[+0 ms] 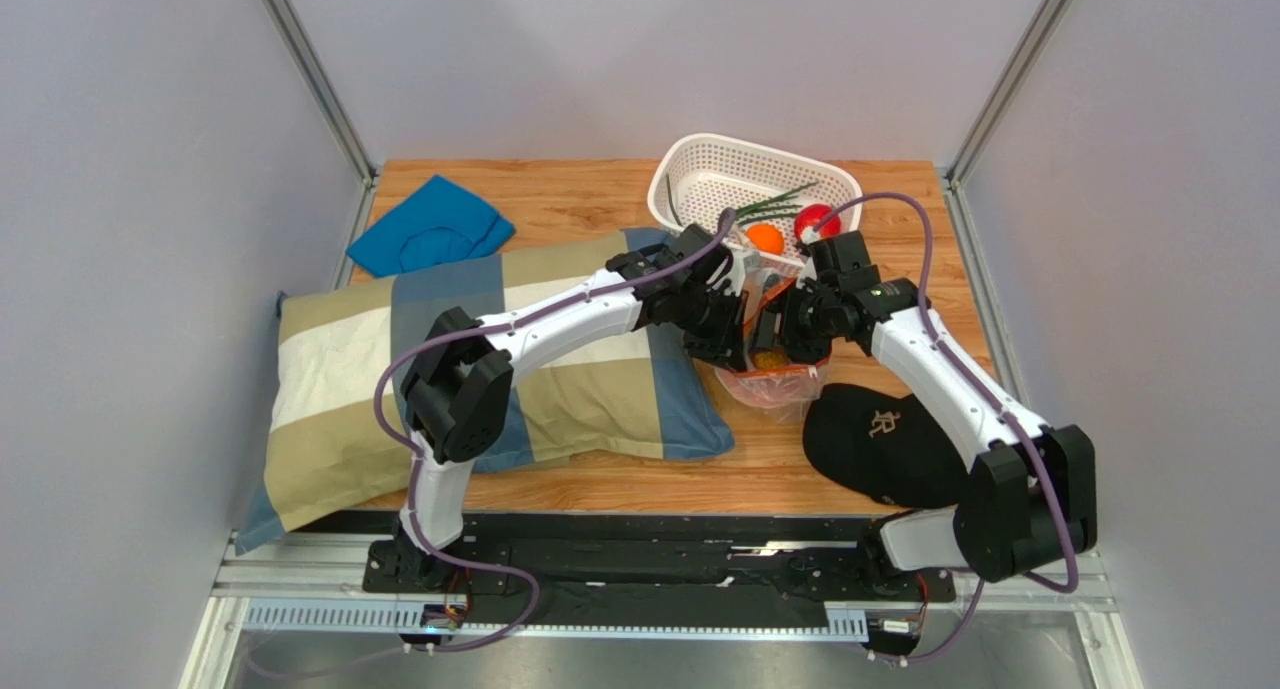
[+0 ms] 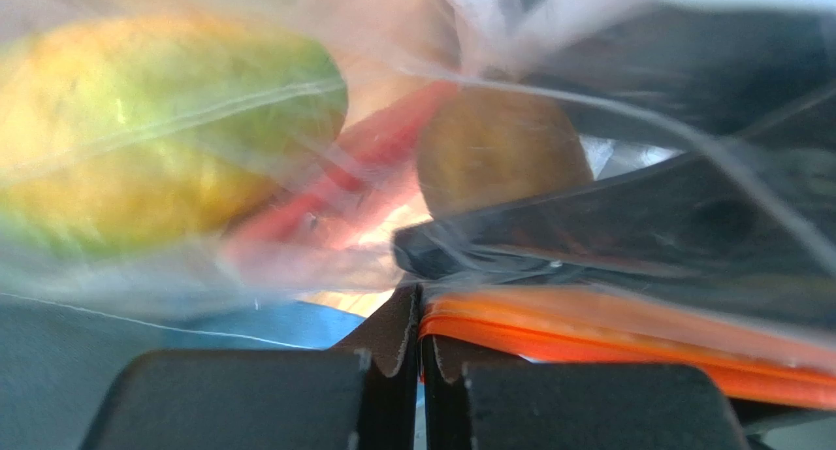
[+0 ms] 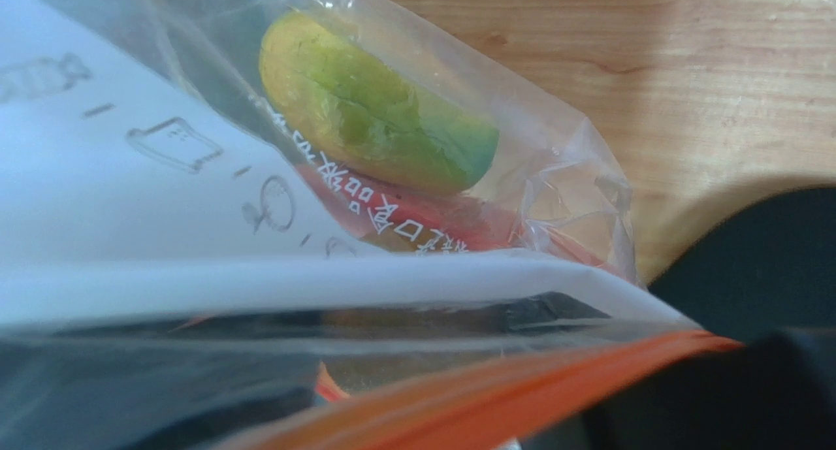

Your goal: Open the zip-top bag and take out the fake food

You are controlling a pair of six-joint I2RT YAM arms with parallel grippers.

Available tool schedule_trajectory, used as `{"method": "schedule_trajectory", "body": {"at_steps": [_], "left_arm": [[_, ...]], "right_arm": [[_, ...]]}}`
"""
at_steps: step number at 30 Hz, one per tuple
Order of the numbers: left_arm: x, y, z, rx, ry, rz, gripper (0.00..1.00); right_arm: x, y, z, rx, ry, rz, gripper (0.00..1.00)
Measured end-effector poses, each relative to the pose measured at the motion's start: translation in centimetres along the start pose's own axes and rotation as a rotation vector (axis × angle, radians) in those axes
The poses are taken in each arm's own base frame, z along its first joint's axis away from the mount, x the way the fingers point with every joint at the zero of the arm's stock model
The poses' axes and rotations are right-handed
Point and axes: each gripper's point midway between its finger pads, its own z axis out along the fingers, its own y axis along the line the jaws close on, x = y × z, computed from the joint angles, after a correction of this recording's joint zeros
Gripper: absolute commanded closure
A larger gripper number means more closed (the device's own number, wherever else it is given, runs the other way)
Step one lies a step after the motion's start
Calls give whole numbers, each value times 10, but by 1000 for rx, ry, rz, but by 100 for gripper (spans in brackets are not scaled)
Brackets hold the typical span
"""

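The zip-top bag (image 1: 769,377) hangs between my two grippers, above the table in front of the basket. My left gripper (image 2: 420,318) is shut on the bag's orange zip strip (image 2: 628,337) at its left end. My right gripper (image 1: 787,329) is open at the other side of the mouth. In the right wrist view its fingers are hidden behind the plastic and the zip strip (image 3: 510,391). Inside the bag are a yellow-green fruit (image 3: 373,112), a red piece (image 2: 363,156) and a brown round piece (image 2: 500,151).
The white basket (image 1: 706,172) behind the grippers holds an orange (image 1: 765,238), a red apple (image 1: 816,220) and a green vegetable (image 1: 774,205). A black cap (image 1: 879,442) lies front right. A checked pillow (image 1: 496,367) lies at the left. A blue cloth (image 1: 428,224) lies back left.
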Motion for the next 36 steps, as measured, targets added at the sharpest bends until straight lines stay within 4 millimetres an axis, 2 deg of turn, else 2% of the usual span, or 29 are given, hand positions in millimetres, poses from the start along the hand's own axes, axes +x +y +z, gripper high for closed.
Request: {"method": "schedule_trajectory", "body": {"at_steps": [6,12,15,16,18,19,22,25,26,30,33,34,36], "left_arm": [[18,32,24,-64,85,-63,100],[21,36,29,-67,101,-72,100],[20,35,29,-61,95,-68,100],[19,35,29,-59,92,-66,100],[17,34,30,-55,86,-61,100],[17,34,30,-54,83,-58,100],[14,34,30,-50,73,-54,100],[13,34,30,-49,71,-54,100],[14,34,30,-50,73,-54,100],[14,34,30,-50,74,-55,100],[11,34,31,-46,64,-50,100],[10,34,30,-44,58,-47,100],[10,34,28,-42,51,-45,100]], "right_arm": [[17,-21,49,38,102,59,21],[21,-27,55,58,119,53,22],[17,-28,52,73,115,26,34],[14,-27,50,76,112,13,41],[8,-24,44,83,106,-15,58],[5,-22,41,85,104,-28,70],[-2,-15,32,90,102,-52,72],[1,-14,29,96,116,-56,90],[3,-15,29,99,124,-52,92],[5,-13,24,100,140,-38,93],[4,-4,12,87,153,-16,79],[1,1,7,78,148,-9,70],[-3,11,-8,53,125,-2,66]]}}
